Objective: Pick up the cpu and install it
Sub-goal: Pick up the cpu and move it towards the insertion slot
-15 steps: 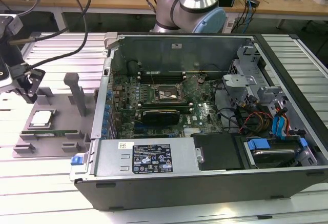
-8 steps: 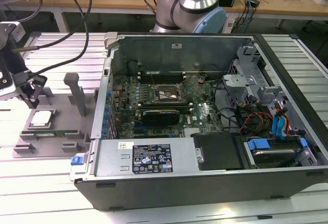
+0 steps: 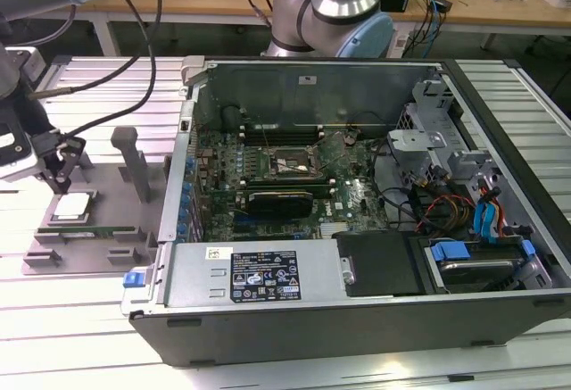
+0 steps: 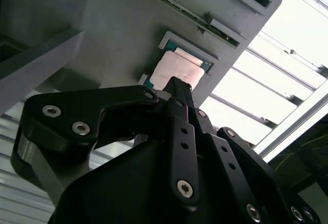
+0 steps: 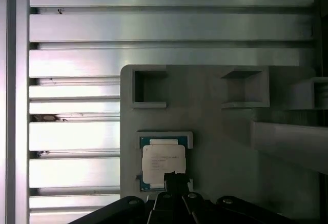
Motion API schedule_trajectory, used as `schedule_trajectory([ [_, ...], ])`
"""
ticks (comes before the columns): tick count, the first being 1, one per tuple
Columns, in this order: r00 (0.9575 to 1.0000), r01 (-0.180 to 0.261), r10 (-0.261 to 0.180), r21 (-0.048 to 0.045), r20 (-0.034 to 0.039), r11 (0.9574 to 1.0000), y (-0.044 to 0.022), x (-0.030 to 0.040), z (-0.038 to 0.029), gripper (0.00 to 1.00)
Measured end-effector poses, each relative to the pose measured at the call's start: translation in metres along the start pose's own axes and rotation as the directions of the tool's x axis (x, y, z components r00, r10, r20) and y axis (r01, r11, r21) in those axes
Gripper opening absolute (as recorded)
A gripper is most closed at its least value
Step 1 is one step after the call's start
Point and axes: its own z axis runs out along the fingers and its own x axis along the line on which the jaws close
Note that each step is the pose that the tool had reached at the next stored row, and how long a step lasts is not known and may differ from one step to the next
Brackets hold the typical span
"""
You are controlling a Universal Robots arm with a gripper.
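Your black pincer (image 3: 60, 176) hangs with fingers pressed together, gripping nothing, just over the silver-grey, green-rimmed square cpu (image 5: 163, 161) seated in the grey plastic tray (image 3: 103, 189) on the table (image 3: 80, 319).

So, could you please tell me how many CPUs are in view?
1. The cpu lies in its recess on the fixture plate, at the exterior view's left, outside the computer case, under the gripper. The case could hide others.
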Motion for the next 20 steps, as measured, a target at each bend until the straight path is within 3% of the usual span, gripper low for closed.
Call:
schedule_trajectory([
  [8, 1.0, 0.004, -0.004, 0.0001, 0.0, 1.0, -0.0006, 0.0047, 0.0164, 0.11],
  [16, 1.0, 0.004, -0.004, 0.0005, -0.0001, 1.0, -0.0006, 0.0049, 0.0171, 0.11],
  [18, 1.0, 0.004, -0.004, 0.0006, -0.0001, 1.0, -0.0006, 0.0048, 0.0171, 0.36],
  [20, 1.0, 0.004, -0.004, 0.0006, -0.0001, 1.0, -0.0005, 0.0049, 0.0171, 0.48],
])
